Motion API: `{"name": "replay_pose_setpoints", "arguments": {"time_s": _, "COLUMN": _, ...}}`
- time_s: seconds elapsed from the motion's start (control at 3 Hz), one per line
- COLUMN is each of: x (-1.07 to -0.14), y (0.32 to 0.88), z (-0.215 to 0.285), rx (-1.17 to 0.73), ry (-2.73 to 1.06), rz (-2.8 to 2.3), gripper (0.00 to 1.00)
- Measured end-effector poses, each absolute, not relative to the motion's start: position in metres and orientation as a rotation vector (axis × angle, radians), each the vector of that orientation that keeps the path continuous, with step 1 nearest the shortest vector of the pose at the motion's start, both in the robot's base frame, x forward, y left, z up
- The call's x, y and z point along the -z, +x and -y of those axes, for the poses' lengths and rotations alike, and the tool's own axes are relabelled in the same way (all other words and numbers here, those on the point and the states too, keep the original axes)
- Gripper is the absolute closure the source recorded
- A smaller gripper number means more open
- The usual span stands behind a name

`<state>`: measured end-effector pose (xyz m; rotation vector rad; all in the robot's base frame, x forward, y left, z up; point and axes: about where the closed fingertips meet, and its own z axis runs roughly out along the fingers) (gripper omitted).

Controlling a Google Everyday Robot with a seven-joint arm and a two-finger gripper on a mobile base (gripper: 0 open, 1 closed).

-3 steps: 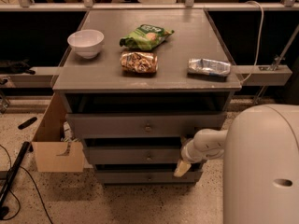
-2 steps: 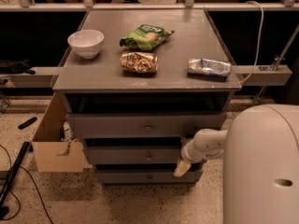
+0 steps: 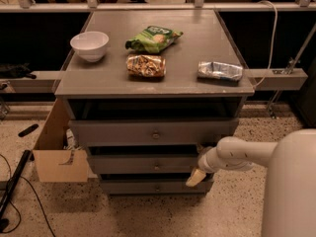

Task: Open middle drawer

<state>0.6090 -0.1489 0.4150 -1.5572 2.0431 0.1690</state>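
Observation:
The grey cabinet [image 3: 153,80] has three drawers stacked under its top. The middle drawer [image 3: 123,165] is the wide shallow front with a small round knob [image 3: 156,167] at its centre. It sits a little behind the top drawer [image 3: 113,131], whose front stands out from the cabinet. My gripper [image 3: 196,177], cream-tipped at the end of the white arm [image 3: 232,154], is at the right end of the middle drawer's front, low near its bottom edge and well right of the knob.
A white bowl [image 3: 90,45], a green snack bag [image 3: 154,38], a brown snack bag [image 3: 145,65] and a silver packet [image 3: 220,70] lie on the cabinet top. An open cardboard box [image 3: 54,157] stands against the cabinet's left side. Cables [image 3: 15,181] run over the floor at left.

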Motion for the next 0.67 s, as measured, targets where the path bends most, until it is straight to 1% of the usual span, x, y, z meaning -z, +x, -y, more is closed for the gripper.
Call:
{"name": "replay_pose_setpoints", "arguments": {"time_s": 0.33, "x": -0.4084, "y": 0.6153, "z": 0.1206, "rx": -0.217, "ry": -1.532, "rz": -2.015, "gripper": 0.0}}
{"name": "replay_pose_setpoints", "arguments": {"time_s": 0.67, "x": -0.4084, "y": 0.6152, "z": 0.1206, "rx": -0.217, "ry": -1.532, "rz": -2.015, "gripper": 0.0}}
